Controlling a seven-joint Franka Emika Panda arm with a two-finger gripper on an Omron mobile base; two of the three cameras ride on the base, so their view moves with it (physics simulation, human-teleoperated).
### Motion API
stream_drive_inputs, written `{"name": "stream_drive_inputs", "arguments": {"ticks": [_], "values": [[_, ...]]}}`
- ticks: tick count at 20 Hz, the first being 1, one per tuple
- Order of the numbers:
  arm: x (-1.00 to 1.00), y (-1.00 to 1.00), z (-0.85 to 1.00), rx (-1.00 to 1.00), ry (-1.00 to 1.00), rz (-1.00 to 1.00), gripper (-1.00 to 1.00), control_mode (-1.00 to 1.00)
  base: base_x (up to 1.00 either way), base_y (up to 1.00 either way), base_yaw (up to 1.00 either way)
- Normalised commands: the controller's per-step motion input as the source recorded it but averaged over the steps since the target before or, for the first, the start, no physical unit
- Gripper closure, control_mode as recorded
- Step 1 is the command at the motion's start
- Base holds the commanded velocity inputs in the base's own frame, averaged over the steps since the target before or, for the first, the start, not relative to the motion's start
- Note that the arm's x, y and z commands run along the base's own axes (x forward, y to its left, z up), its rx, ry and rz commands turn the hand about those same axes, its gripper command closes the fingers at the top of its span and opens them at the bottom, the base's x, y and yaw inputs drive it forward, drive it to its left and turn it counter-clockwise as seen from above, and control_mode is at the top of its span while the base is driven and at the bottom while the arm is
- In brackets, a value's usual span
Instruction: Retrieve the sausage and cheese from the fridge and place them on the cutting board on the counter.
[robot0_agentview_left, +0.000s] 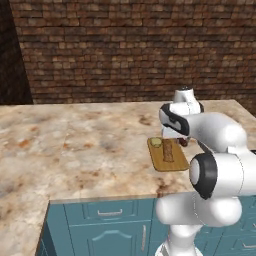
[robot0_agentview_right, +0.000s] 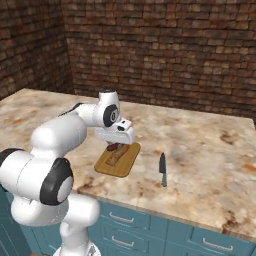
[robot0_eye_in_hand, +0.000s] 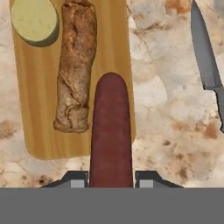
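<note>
One sausage (robot0_eye_in_hand: 111, 131) in claw (robot0_eye_in_hand: 111, 178) above one cutting board (robot0_eye_in_hand: 35, 131)

Cutting board (robot0_eye_in_hand: 118, 57): left half taken by tan strip (robot0_eye_in_hand: 76, 65) and pale round (robot0_eye_in_hand: 34, 21); right edge lay bare. Knife (robot0_eye_in_hand: 205, 52) lay apart on open counter (robot0_eye_in_hand: 166, 87).

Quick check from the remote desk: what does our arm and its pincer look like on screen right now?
The arm is glossy white, built of rounded, bulbous segments with dark grey to black rings at the joints. The pincer has a white, boxy hand body and two small dark finger tips with pale grey pads. I see no cables or markings.
</note>
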Motion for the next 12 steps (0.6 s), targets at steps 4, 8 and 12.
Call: {"name": "stream_drive_inputs", "arguments": {"ticks": [4, 8, 12], "values": [[0.34, -0.02, -0.26, 0.0, 0.02, 0.12, 1.0, -1.0, 0.0, 0.0, 0.0], [0.04, -0.14, -0.35, 0.0, 0.0, 0.02, 1.0, -1.0, 0.0, 0.0, 0.0], [0.04, -0.1, -0.57, 0.0, 0.0, 0.0, 1.0, -1.0, 0.0, 0.0, 0.0]]}}
